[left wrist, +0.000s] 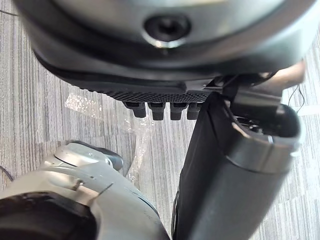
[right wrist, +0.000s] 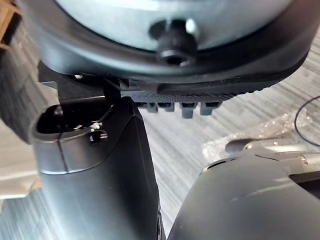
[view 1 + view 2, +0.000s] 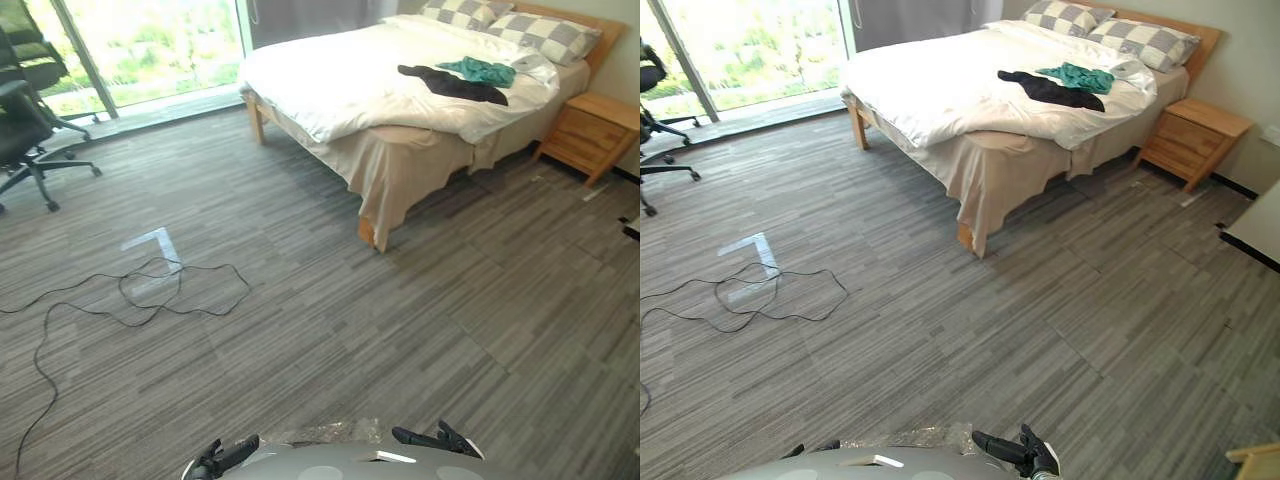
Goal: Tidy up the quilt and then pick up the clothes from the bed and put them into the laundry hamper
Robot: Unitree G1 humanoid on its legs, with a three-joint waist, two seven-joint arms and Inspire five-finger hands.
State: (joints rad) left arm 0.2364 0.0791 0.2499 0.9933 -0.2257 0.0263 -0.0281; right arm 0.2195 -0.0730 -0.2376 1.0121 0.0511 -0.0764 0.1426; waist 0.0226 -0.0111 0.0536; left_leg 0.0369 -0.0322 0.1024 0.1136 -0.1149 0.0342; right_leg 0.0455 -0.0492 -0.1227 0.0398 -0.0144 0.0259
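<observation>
black garment [image 3: 455, 86], teal garment [image 3: 480, 70] on quilt [image 3: 330, 85] of bed [image 3: 400, 170]; left robot hand [image 3: 224, 459], right robot hand [image 3: 436, 438] well off the bed, fingers seemingly slack, empty

The bed [image 3: 400, 175] stands ahead of me, to the right, on the floor [image 3: 330, 330]. The quilt [image 3: 340, 80] lies over it, and the clothes [image 3: 462, 84] lie on the quilt near the head end, just before the pillows [image 3: 545, 35]. A nightstand [image 3: 592, 132] stands beside the bed's head, on its right. A chair [image 3: 22, 125] stands far left, near the window [image 3: 150, 45].
</observation>
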